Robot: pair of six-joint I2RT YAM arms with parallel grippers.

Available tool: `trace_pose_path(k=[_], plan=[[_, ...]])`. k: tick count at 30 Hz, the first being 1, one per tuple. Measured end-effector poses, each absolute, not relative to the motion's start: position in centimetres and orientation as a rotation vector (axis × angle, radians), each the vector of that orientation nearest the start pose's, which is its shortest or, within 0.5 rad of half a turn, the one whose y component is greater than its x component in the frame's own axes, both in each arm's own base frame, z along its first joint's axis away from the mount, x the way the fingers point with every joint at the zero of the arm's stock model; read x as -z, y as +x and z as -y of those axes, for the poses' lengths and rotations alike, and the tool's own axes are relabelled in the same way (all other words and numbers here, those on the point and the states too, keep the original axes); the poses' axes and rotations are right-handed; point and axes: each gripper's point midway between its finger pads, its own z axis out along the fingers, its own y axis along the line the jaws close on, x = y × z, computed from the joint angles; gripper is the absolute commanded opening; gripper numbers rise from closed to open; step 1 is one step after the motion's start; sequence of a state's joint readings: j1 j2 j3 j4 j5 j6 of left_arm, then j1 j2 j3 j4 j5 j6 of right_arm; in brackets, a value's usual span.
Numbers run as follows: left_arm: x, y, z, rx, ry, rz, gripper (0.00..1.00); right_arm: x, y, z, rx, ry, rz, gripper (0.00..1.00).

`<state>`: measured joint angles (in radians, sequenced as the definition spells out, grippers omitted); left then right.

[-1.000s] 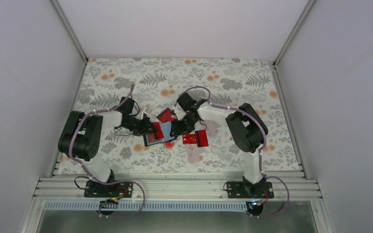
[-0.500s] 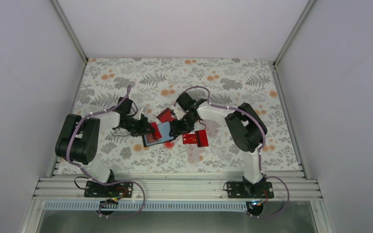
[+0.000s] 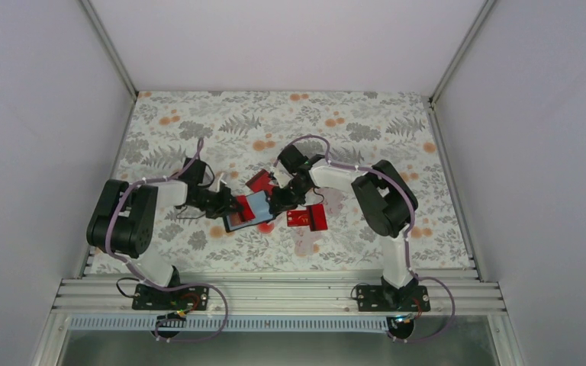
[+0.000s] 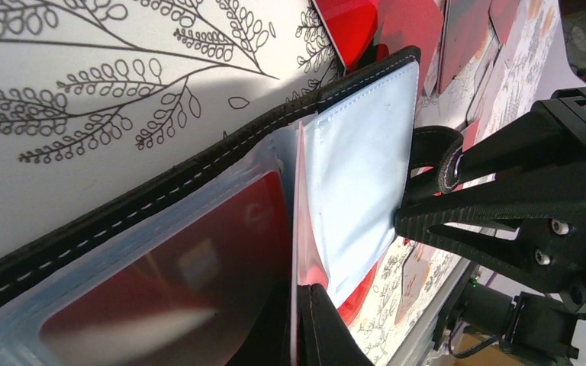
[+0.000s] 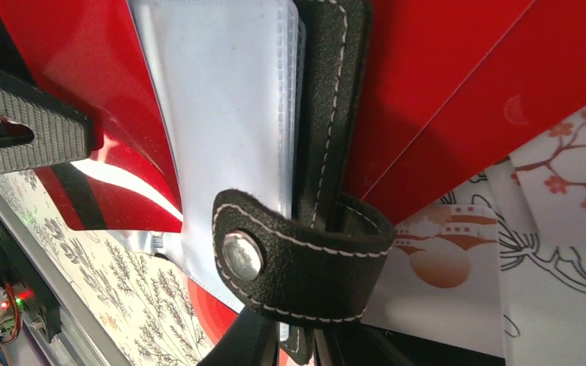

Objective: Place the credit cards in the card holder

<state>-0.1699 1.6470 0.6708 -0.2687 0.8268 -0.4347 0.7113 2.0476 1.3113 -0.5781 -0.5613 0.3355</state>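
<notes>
The card holder (image 3: 253, 207) lies open mid-table, with a black stitched rim and grey-blue clear sleeves (image 4: 359, 152). My right gripper (image 3: 277, 203) is closing on its right edge beside the snap strap (image 5: 305, 259). My left gripper (image 3: 234, 206) is shut on a red credit card with a black stripe (image 5: 114, 99). The left wrist view shows this card edge-on (image 4: 299, 252) at the sleeves. Another red card (image 4: 198, 259) sits behind a clear sleeve. Loose red cards lie behind the holder (image 3: 259, 181) and to its right (image 3: 308, 218).
A floral cloth (image 3: 351, 130) covers the table, with white walls on three sides. A printed red round spot (image 5: 214, 320) lies under the holder's near corner. The two grippers face each other closely across the holder (image 4: 503, 221).
My left gripper has drawn slightly left and nearer with its card. More of the holder's grey-blue face shows. My right gripper has stayed on the holder's edge.
</notes>
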Motion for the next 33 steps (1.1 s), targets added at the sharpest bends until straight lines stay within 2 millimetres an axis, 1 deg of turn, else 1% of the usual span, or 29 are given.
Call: trace_pose_path(k=[15, 19, 23, 33], plan=[[-2.5, 26.1, 17.8, 1.428, -0.132, -2.74, 0.02, -1.4, 25.8, -34.2, -0.972, -0.675, -2.985, 0.1], [-2.5, 25.8, 18.5, 1.484, -0.095, -2.727, 0.02, -1.4, 25.8, -34.2, -0.974, -0.675, -2.985, 0.1], [-2.3, 25.8, 18.8, 1.525, -0.087, -2.719, 0.02, -1.4, 25.8, -34.2, -0.975, -0.675, -2.985, 0.1], [-2.3, 25.6, 18.8, 1.528, -0.095, -2.727, 0.02, -1.4, 25.8, -34.2, -0.976, -0.67, -2.986, 0.09]])
